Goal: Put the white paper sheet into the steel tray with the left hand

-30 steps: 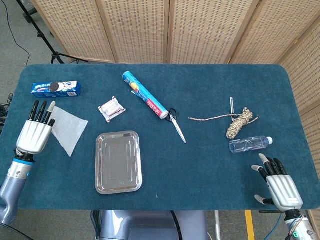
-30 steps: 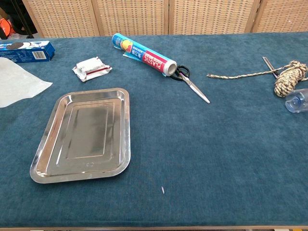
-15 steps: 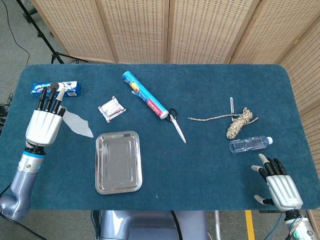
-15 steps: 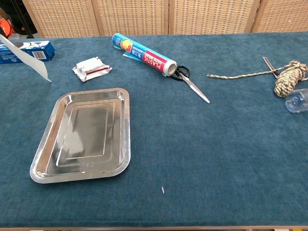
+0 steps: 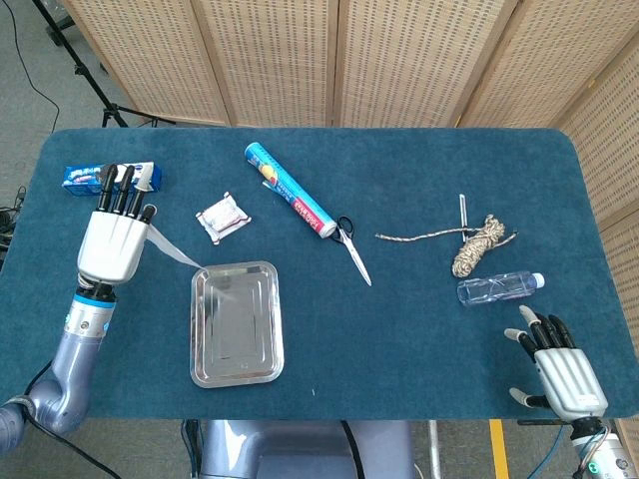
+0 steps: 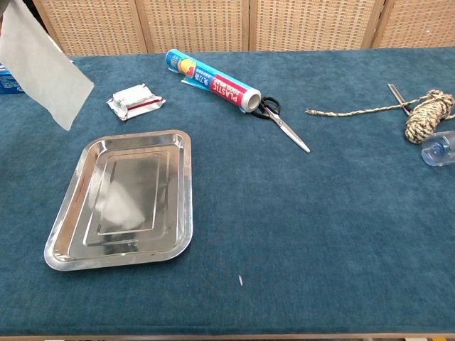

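My left hand [image 5: 113, 242] is raised over the table's left side and holds the white paper sheet [image 6: 43, 65], which hangs from it above the cloth. In the head view the paper sheet [image 5: 172, 247] shows edge-on, trailing toward the steel tray [image 5: 237, 322]. The steel tray [image 6: 122, 198] lies flat at front left with nothing in it, and the sheet's reflection shows on its floor. My right hand [image 5: 561, 369] hovers over the table's front right corner, fingers spread, holding nothing.
A blue biscuit box [image 5: 88, 176] lies behind the left hand. A small wrapped packet [image 5: 223, 216], a plastic-wrap tube [image 5: 289, 188], scissors [image 5: 350, 244], a coiled rope [image 5: 477, 242] and a water bottle [image 5: 497, 288] spread across the table.
The left hand has lifted the paper off the table and carried it right, toward the tray. The right hand has stayed still.
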